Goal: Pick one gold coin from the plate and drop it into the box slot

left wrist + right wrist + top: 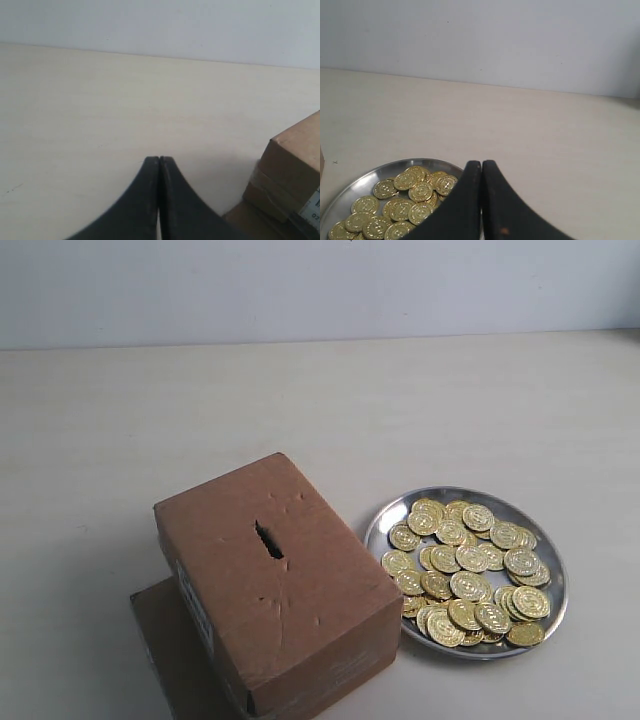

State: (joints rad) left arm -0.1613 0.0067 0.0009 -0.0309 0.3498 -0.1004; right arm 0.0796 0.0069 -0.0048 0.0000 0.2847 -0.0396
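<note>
A round silver plate (547,615) on the pale table holds several gold coins (468,586) piled together. To its left stands the brown cardboard box (300,610), with the short dark slot (269,540) cut in its top face. Neither gripper shows in the exterior view. My left gripper (159,159) is shut and empty, with a corner of the box (292,165) off to one side. My right gripper (481,163) is also shut and empty, at the edge of the plate (357,187) with the coins (415,195) beside its black fingers.
A flat brown cardboard sheet (170,645) lies under the box and sticks out on its left. A white label (195,610) runs along the box's left side. A pale wall (320,285) rises behind the table.
</note>
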